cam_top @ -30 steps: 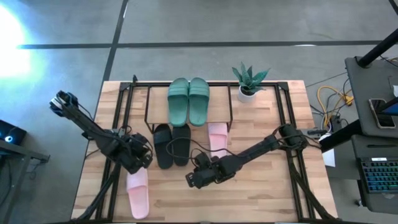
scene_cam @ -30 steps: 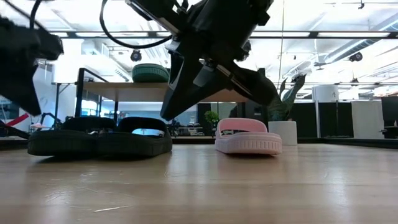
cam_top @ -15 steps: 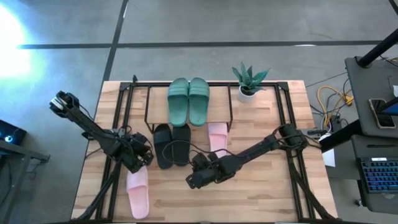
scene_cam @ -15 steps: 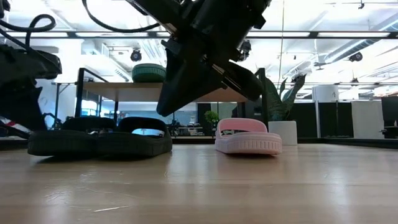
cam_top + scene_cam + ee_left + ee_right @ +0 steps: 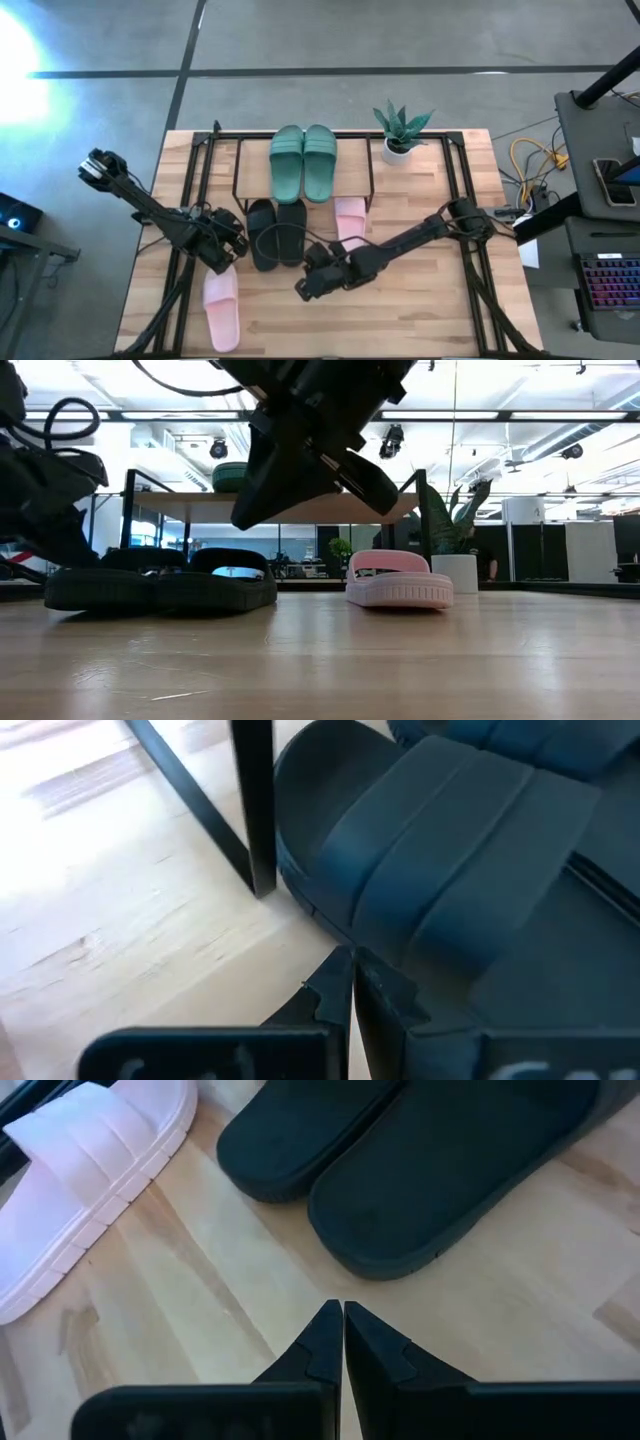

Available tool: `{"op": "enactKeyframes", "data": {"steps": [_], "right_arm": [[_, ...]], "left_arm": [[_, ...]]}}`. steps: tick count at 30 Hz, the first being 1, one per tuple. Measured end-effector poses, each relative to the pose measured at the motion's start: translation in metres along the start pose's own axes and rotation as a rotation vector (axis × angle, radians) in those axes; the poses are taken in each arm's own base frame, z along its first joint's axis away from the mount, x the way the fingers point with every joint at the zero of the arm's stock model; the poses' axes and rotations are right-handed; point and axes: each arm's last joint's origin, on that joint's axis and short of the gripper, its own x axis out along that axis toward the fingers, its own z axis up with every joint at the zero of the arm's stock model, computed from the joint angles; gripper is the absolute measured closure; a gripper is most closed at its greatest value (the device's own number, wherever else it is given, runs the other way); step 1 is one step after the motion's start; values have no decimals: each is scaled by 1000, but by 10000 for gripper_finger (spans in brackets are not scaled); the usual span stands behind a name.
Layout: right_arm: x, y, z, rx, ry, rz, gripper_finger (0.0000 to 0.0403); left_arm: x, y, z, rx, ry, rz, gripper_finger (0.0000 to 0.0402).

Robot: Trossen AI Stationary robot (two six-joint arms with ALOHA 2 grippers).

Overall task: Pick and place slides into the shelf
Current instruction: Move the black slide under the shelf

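I've got the right gripper pinched closed and empty, hovering just off the heels of the black pair, which lies mostly in front of the shelf; probably set to nudge them in. Left gripper is also closed with nothing in it, nosed against the outer black slide by the shelf leg. Green pair sits on top. One pink slide is at the shelf's edge, the other pink slide near the table's front.

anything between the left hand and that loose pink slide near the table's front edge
Nothing visible. In the high view the left hand sits just behind the loose pink slide. The black pair lies off to its side, not in the path.
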Motion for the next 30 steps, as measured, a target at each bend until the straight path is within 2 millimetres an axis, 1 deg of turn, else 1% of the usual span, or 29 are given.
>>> {"op": "enactKeyframes", "data": {"steps": [5,10,16,24,27,30], "right_arm": [[1,-1,2,3,-6,4,394],[2,-2,5,-29,-12,6,394],[8,-6,10,-69,-14,-10,394],[14,-13,18,-69,-12,-25,394],[15,-14,19,-67,-11,-28,394],[15,-16,19,-73,2,-36,394]], "left_arm": [[10,7,-9,-27,-7,-30,402],[18,12,-16,-57,-9,-66,402],[20,14,-16,-60,-51,-65,402],[26,15,-16,-109,-125,-100,402],[27,17,-17,-99,-121,-98,402],[27,17,-18,-64,-63,-101,402]]}}
